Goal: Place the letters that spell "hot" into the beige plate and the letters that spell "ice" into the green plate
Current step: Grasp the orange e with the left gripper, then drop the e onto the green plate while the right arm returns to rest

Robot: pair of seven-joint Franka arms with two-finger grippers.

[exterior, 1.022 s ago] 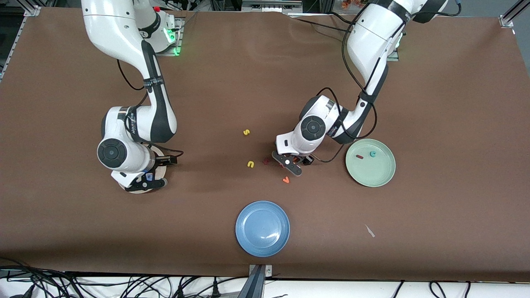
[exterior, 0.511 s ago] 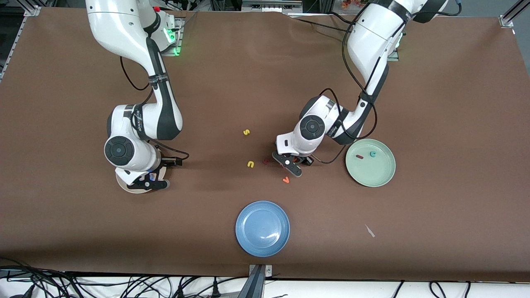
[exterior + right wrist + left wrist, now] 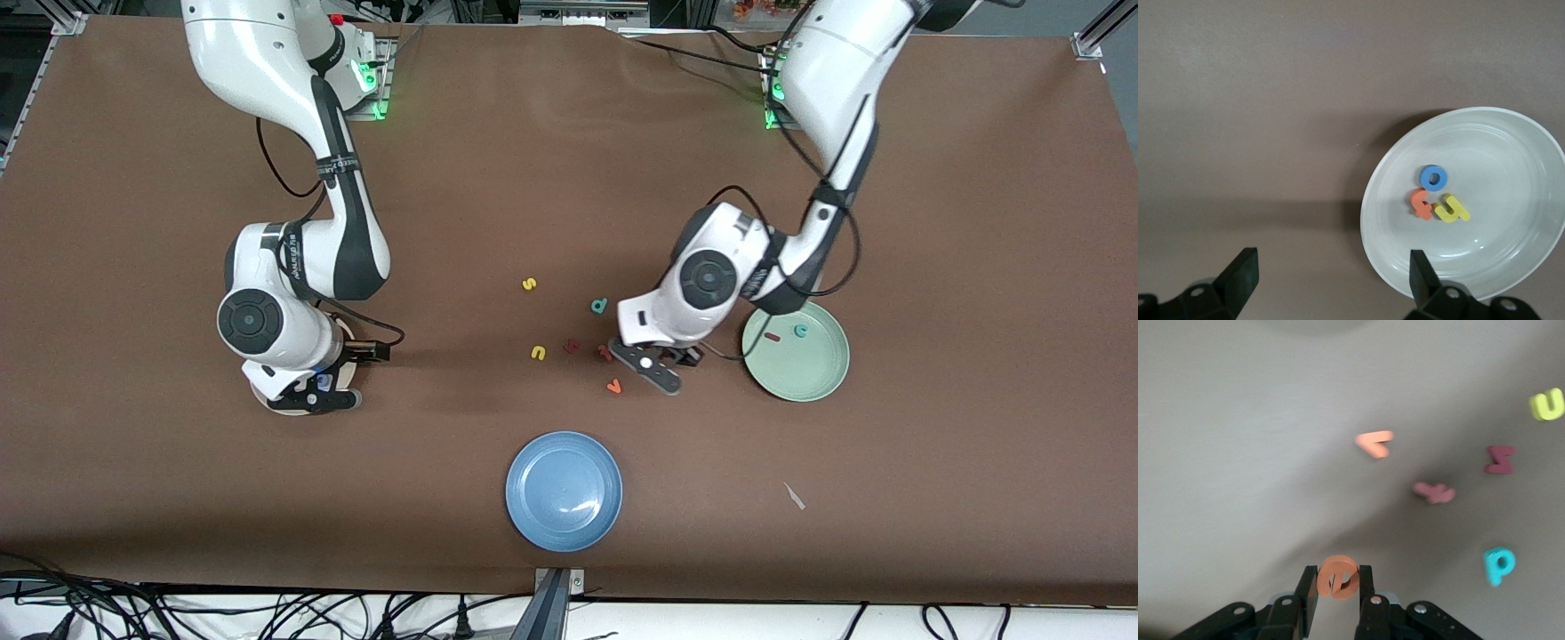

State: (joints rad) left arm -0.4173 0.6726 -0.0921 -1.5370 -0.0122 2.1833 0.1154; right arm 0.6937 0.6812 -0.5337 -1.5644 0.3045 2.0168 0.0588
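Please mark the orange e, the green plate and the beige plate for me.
orange e (image 3: 1337,577), left wrist view: middle of the letter, clamped in the left gripper's jaws.
green plate (image 3: 818,378), front view: bare inner floor near the rim.
beige plate (image 3: 1511,143), right wrist view: bare inner floor, beside the three letters.

Even bright light from above, with one view soft from blur.

The front view is sharp; the brown table (image 3: 933,222) is evenly lit, with soft dark shadows under both arms and a small white glare on the blue plate (image 3: 564,491). In the left wrist view the loose letters look smeared and pale, and the orange e (image 3: 1337,577) is soft. The right wrist view is clearer; the beige plate (image 3: 1511,133) casts a dark shadow.
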